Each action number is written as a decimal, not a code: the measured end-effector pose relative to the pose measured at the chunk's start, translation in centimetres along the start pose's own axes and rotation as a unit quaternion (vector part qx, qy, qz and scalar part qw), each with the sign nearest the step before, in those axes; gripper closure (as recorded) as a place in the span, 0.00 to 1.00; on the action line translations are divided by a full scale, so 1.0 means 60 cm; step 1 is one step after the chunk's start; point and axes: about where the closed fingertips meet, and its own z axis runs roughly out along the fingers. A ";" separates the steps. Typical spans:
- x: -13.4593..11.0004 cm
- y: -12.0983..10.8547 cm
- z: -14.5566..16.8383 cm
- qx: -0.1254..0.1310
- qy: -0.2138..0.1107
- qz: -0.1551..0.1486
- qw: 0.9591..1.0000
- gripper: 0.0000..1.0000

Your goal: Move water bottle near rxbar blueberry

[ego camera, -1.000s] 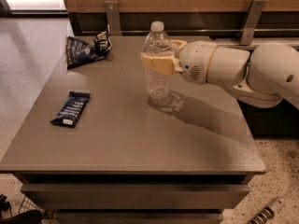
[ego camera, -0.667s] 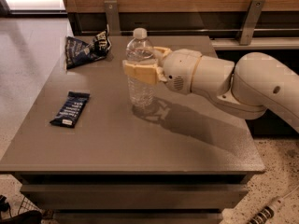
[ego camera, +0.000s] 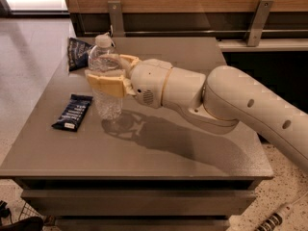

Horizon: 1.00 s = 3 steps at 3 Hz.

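1. The rxbar blueberry point(ego camera: 72, 112) lies flat at the frame's left-centre; its white lettering is unreadable.
2. A dark-blue snack bag point(ego camera: 77, 53) sits upper left, its print illegible.
3. The water bottle point(ego camera: 109, 105) is held upright just right of the bar.
4. The gripper point(ego camera: 107, 70) is clamped around the bottle's middle.

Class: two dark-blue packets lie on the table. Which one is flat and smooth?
The rxbar blueberry, near the front beside the water bottle held by the gripper; the snack bag at the back is crumpled.
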 end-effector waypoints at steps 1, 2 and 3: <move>0.019 0.005 0.028 -0.003 0.013 0.006 1.000 1.00; 0.048 -0.008 0.045 0.000 0.024 0.012 1.000 1.00; 0.069 -0.021 0.054 0.004 0.032 0.013 0.999 1.00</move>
